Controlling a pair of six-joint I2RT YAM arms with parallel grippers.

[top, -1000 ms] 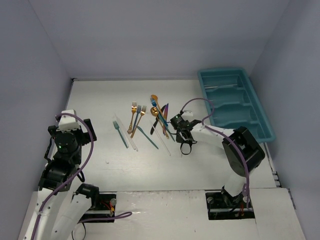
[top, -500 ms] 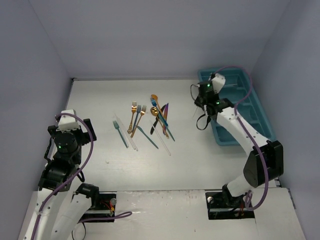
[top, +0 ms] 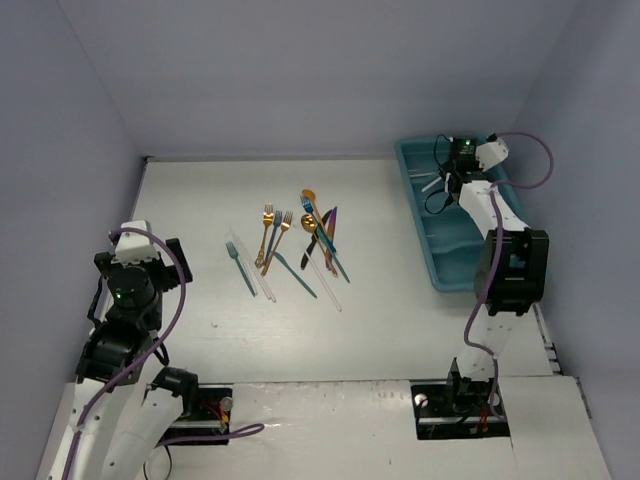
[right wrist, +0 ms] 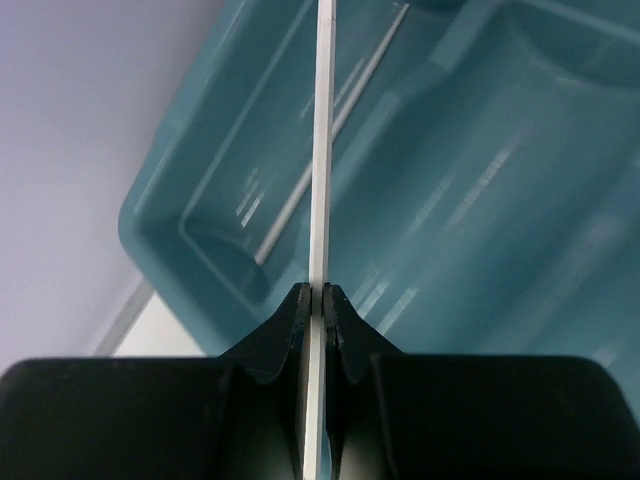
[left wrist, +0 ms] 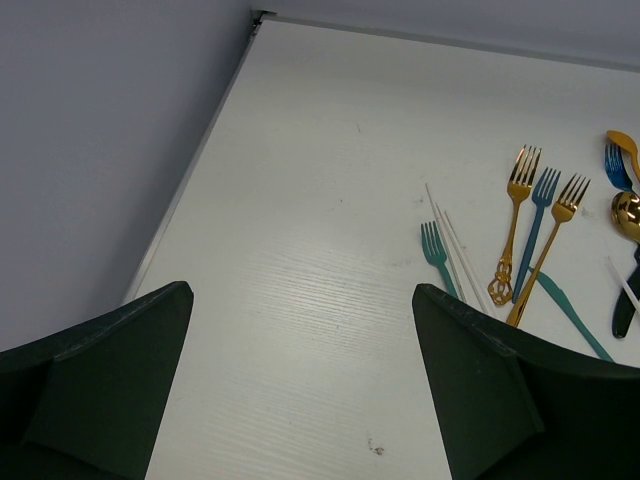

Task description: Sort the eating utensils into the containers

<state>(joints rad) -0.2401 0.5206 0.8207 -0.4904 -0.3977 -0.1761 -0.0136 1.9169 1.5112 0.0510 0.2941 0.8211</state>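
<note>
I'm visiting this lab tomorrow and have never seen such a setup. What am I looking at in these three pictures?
Two robot arms are bolted at the near edge of a white table. The wide picture comes from a fixed camera above and behind them. The other two come from a camera on each wrist, so each shows its own claw. On the table lies a cluster of small utensils: gold forks, a teal fork, a gold spoon and thin clear pieces. At the far right stands a teal tray divided into compartments. The left claw is open and empty above bare table. The right claw is shut on a thin clear-white utensil over the tray's end compartment, where another clear piece lies.
</note>
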